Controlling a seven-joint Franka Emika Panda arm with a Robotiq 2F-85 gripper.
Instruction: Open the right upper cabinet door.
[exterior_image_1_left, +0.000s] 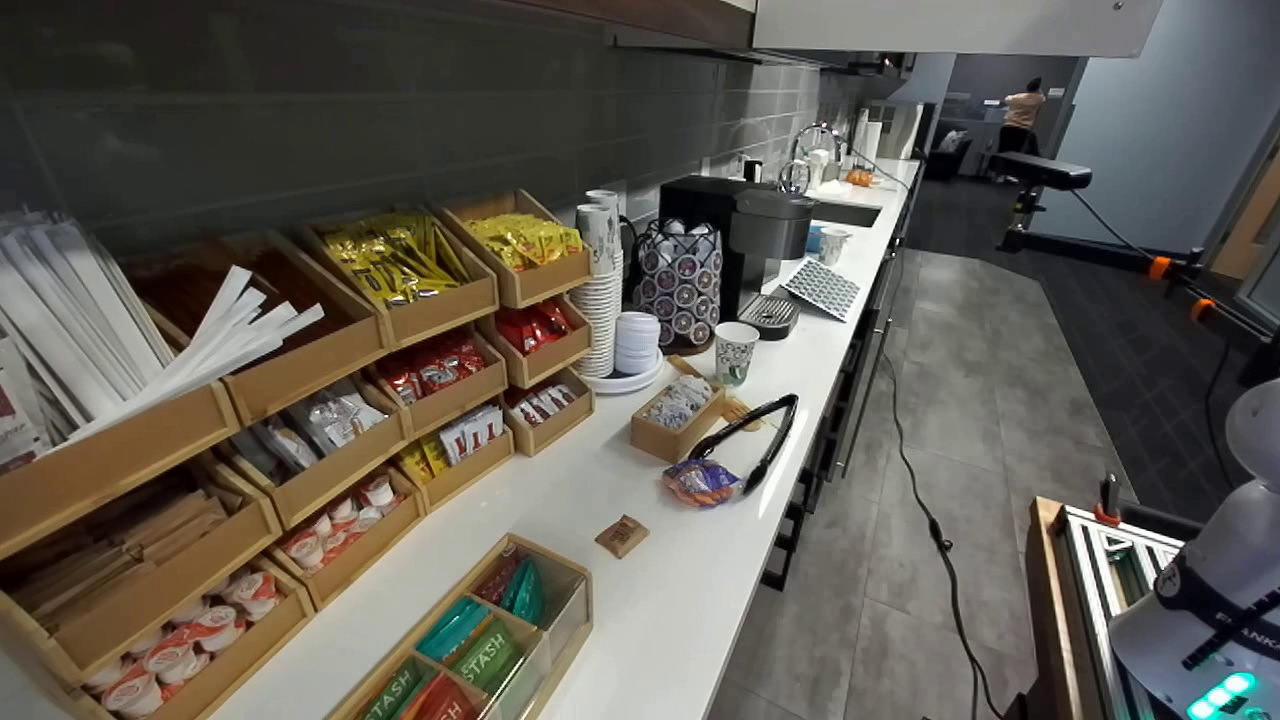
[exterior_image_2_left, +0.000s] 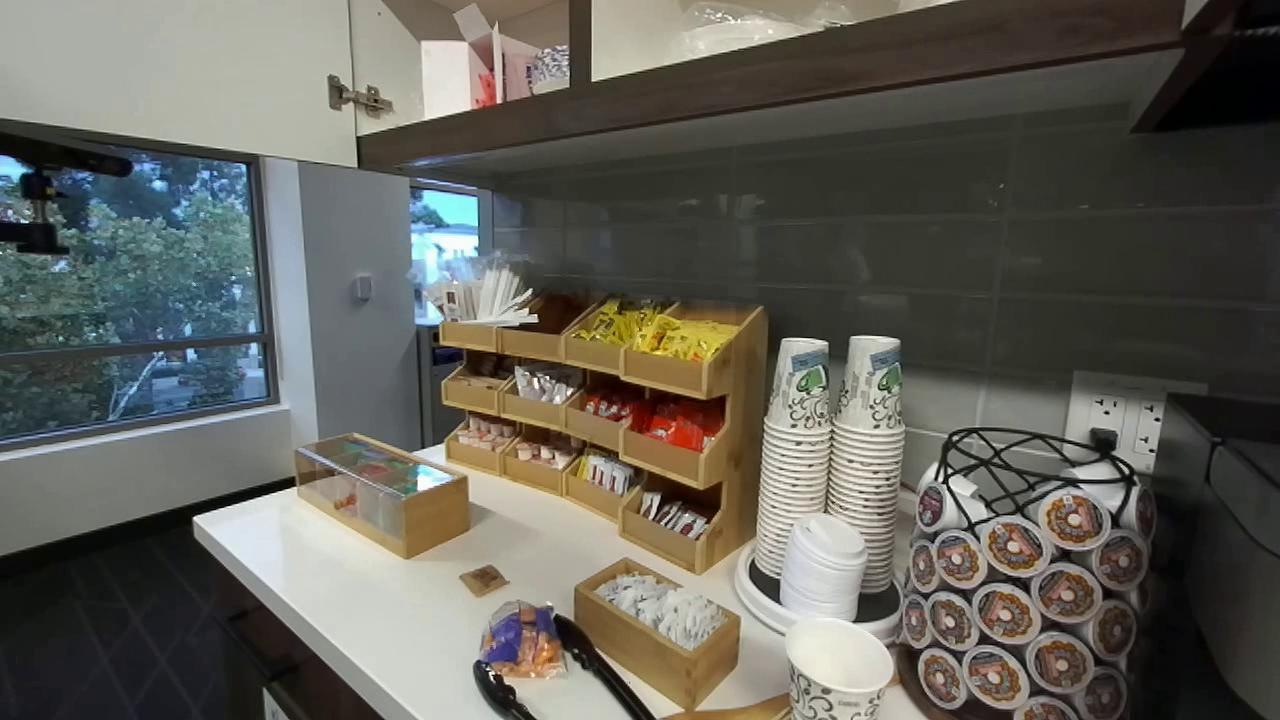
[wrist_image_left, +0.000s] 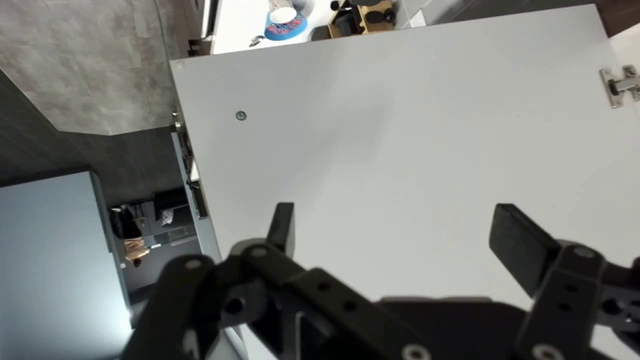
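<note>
The white cabinet door stands swung out, its inner face filling most of the wrist view. Its hinge and a small screw show there. The same door shows at the top of an exterior view. My gripper is open and empty, in front of the inner face; I cannot tell whether it touches the door. It is out of both exterior views. A second white door, also swung out, shows in an exterior view beside the open cabinet shelf.
Below the cabinet, the counter holds a tiered condiment rack, paper cups, a pod basket, black tongs and a coffee machine. The arm's base stands across the aisle. A camera stand is near.
</note>
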